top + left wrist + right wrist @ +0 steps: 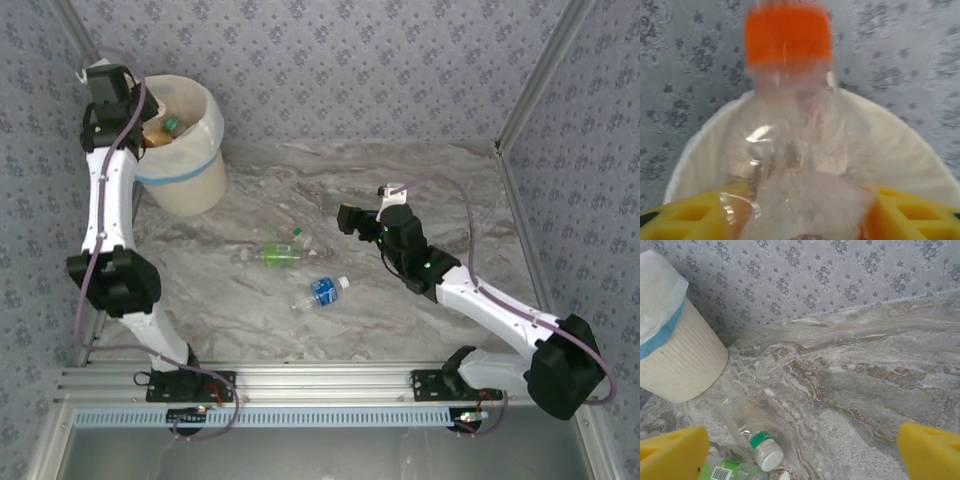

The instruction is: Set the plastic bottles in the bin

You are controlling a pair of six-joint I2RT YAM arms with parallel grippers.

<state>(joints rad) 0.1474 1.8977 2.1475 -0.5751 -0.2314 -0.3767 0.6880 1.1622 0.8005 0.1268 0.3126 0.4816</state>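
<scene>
My left gripper (138, 108) hangs over the bin (190, 165), a cream bucket with a blue band and a white bag liner. Between its yellow fingers (687, 215) a clear bottle with an orange cap (787, 37) shows blurred, cap up, above the bin's mouth (910, 150); the jaws stand parted around it. My right gripper (352, 218) hovers open and holds nothing (802, 440). Just below and left of it lie a clear bottle with a green band (747, 427) and a green-label bottle (725, 471) (278, 255). A blue-label bottle (322, 291) lies nearer the front.
A green-capped bottle (172, 124) sits inside the bin. Patterned walls close the back and sides, with a metal post (535, 75) at the right rear corner. The bin (680, 365) stands against the back wall, left of the right gripper.
</scene>
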